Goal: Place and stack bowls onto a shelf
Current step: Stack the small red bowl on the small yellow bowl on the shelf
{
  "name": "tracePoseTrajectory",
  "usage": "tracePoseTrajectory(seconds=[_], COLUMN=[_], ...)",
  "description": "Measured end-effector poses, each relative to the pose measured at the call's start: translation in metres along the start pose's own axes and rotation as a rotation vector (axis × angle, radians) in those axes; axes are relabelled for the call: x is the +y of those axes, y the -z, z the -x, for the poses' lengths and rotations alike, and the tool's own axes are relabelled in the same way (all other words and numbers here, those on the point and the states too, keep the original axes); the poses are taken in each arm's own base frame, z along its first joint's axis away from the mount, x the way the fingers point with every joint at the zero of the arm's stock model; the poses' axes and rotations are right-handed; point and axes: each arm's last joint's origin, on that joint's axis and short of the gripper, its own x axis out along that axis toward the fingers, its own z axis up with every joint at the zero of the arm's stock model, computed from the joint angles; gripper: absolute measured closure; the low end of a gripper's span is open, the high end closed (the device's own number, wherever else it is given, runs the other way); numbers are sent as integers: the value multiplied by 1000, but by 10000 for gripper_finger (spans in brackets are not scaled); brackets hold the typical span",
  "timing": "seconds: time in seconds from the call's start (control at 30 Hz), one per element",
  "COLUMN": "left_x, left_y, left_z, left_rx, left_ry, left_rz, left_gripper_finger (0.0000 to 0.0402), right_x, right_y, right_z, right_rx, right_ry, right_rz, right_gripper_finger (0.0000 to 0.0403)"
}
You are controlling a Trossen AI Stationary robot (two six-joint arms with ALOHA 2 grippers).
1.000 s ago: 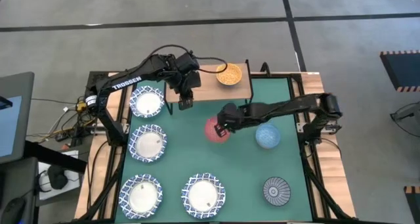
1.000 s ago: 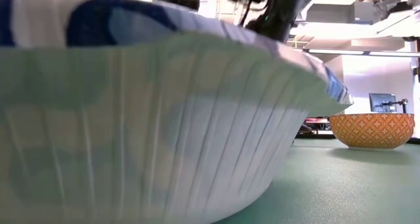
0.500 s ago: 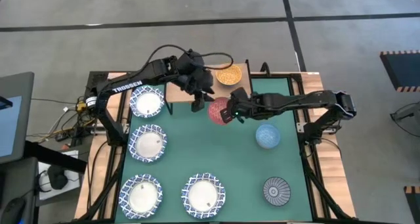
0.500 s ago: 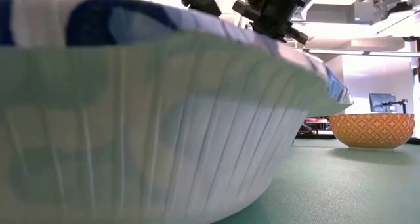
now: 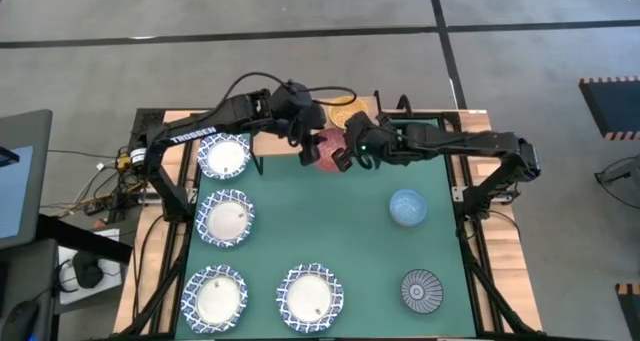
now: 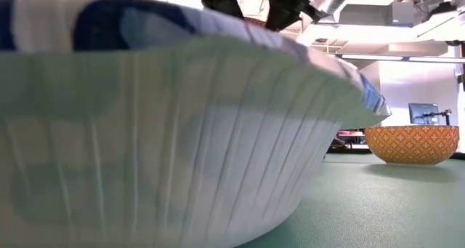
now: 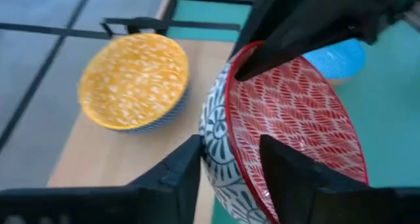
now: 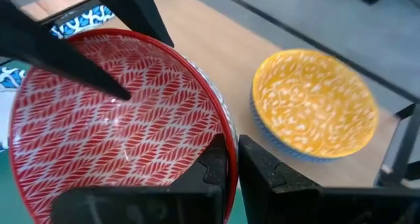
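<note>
The red bowl [image 5: 325, 148], with a red leaf pattern inside and a black-and-white outer wall, hangs tilted over the near edge of the shelf [image 5: 372, 109], held by my right gripper, with my left closing around its rim. My left gripper [image 5: 307, 149] is at the bowl's left side and my right gripper [image 5: 344, 156] at its right side; only the right is shut on its rim. An orange-yellow bowl [image 7: 134, 79] rests by its base on the shelf's wooden plank [image 7: 125, 152]. My left gripper has the red bowl's rim [image 7: 226, 142] between its fingers, one finger on the patterned outer wall [image 7: 211, 155] and one inside the bowl. It comes slanting down from the table's left. The bowl is tilted and clear of the shelf and the mat. My right gripper pinches the red bowl's rim [image 8: 230, 142] on the opposite side, one finger inside the bowl and one outside. It comes slanting down from the table's right. The bowl is lifted clear and tilted in the hold.
Several blue-lattice bowls [image 5: 224, 157] stand along the green mat's left and near sides; one [image 6: 145, 132] fills the low view. A pale blue bowl [image 5: 407, 208] and a ray-patterned bowl [image 5: 421, 289] sit on the mat's right half. The mat's middle [image 5: 330, 231] is bare.
My right gripper has lifted the red bowl off the mat and carried it up and toward the far edge, to the shelf's near edge, tipping it. My left gripper has swung from the shelf's near edge toward the right and now has its fingers around the bowl's rim.
</note>
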Motion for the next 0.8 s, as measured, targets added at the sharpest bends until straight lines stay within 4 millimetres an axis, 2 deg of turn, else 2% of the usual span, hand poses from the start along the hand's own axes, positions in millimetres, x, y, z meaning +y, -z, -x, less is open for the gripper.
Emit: tracePoseTrajectory(seconds=[0.17,0.23,0.37,0.5,0.63,0.7,0.8], left_x=[3,4,10,25,49,64,85], left_y=[-2,-4,-7,-12,-21,-26,-22], left_z=[-2,-3,-3,-3,-1,-5,-19], left_rx=[-19,-42,-91,-152,-288,-367,-391], left_ry=[-45,-35,-33,-82,-163,-196,-229], left_rz=[45,48,37,60,112,152,223], left_gripper_finger=[373,389,398,399,399,400,400], right_x=[-4,-4,-6,-17,-33,-41,-48], right_y=[-9,-13,-22,-36,-48,-53,-55], right_z=[8,12,25,49,78,91,102], right_rx=[-10,-14,-16,3,14,19,37], right_ry=[15,7,-10,11,61,76,90], right_rz=[-11,-3,20,33,-10,-47,-79], right_gripper_finger=[343,330,288,242,206,194,186])
